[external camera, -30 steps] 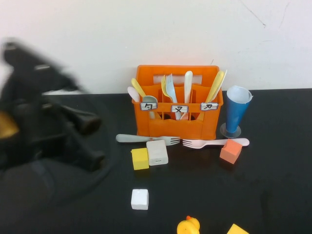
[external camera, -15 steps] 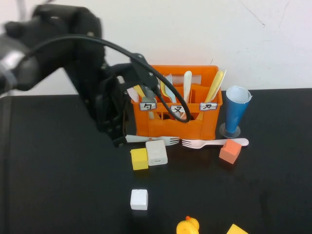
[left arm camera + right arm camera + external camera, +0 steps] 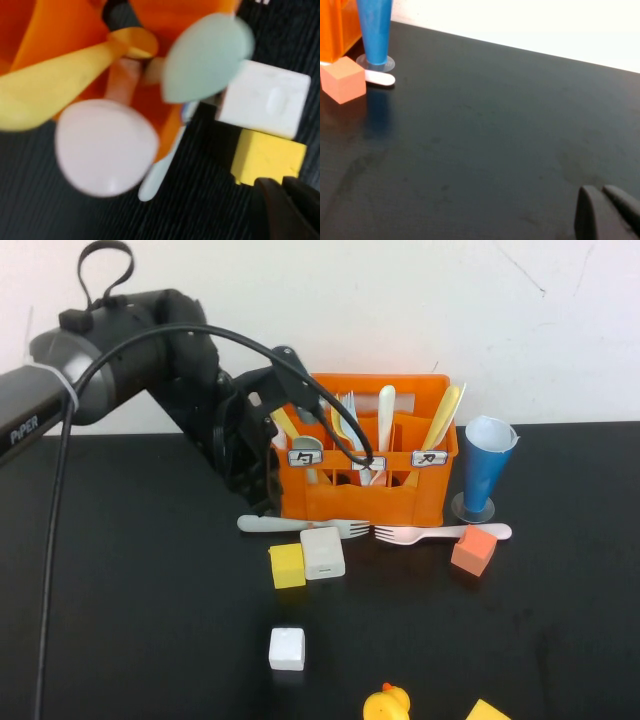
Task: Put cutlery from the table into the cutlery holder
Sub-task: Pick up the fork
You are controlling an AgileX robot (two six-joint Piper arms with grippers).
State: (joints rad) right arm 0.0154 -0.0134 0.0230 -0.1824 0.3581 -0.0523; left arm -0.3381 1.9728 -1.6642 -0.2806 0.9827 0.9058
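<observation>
The orange cutlery holder (image 3: 400, 505) stands at the back of the black table (image 3: 120, 620) with several spoons and forks upright in it. A pale grey-blue fork (image 3: 290, 525) and a whitish fork (image 3: 430, 533) lie flat in front of it. My left gripper (image 3: 262, 502) hangs by the holder's left end, well above the grey-blue fork's handle. In the left wrist view it (image 3: 282, 186) is shut and empty, with spoon bowls (image 3: 205, 57) and the fork handle (image 3: 160, 172) below. My right gripper (image 3: 605, 192) is shut and empty over bare table, outside the high view.
A white cube (image 3: 322, 552) with a yellow cube (image 3: 287, 566) beside it touches the grey-blue fork's front side. An orange cube (image 3: 473, 549) sits by the whitish fork. A blue paper cup (image 3: 485, 468) stands right of the holder. A small white cube (image 3: 287, 648), a duck (image 3: 386, 704) and a yellow block (image 3: 487, 711) lie near the front.
My left arm has swung from the front left down to the holder's left end. The forks and cubes have not moved.
</observation>
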